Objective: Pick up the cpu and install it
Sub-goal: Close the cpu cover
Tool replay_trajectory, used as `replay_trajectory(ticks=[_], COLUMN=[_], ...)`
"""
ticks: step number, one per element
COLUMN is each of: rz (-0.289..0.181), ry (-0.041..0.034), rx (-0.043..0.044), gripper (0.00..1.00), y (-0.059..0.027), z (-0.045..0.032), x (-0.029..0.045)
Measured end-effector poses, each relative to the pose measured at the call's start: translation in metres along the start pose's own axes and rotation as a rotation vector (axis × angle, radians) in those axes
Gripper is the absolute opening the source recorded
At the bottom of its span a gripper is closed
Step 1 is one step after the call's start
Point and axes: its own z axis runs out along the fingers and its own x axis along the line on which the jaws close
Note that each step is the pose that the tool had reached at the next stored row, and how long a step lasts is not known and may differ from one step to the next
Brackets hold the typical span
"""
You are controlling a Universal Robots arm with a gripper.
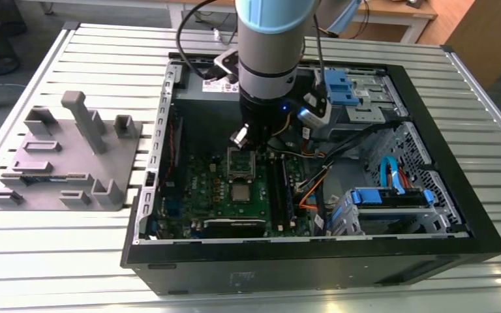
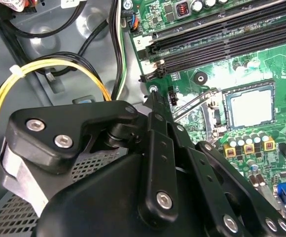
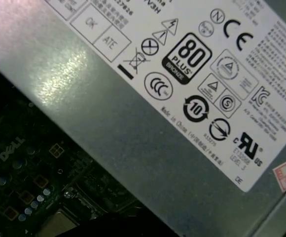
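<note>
The cpu (image 1: 240,192) is a small pale silvery square lying flat in the socket on the green motherboard (image 1: 200,189), inside the open computer case. In the second wrist view the cpu (image 2: 249,103) sits within a dark square surround, and a thin metal lever (image 2: 195,102) is raised beside it. The shiny oblong socket frame (image 1: 240,163) stands tipped up just behind the chip. My gripper (image 1: 255,145) hangs over the far end of that frame, apart from the cpu. Its black linkage (image 2: 153,94) points at the board edge near the memory slots (image 2: 217,42).
The black case wall (image 1: 320,251) encloses the board. Drive cages with blue clips (image 1: 390,199) and loose cables (image 1: 316,186) crowd the exterior view's right. A grey power supply (image 3: 148,98) lies behind. Yellow wires (image 2: 49,66) loop nearby. A grey plastic block with posts (image 1: 63,156) stands on the slatted table.
</note>
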Motion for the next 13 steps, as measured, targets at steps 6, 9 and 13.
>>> replay_trajectory(ticks=[6, 9, 13], rz=[-0.011, -0.012, -0.035], ry=[0.0, 0.0, 0.0012], rx=[-0.0015, -0.0016, -0.0043], gripper=[0.11, 0.11, 0.11], y=[0.0001, 0.0002, 0.0001], z=[-0.0042, -0.0042, -0.0044], x=[0.0, 0.0001, 0.0001])
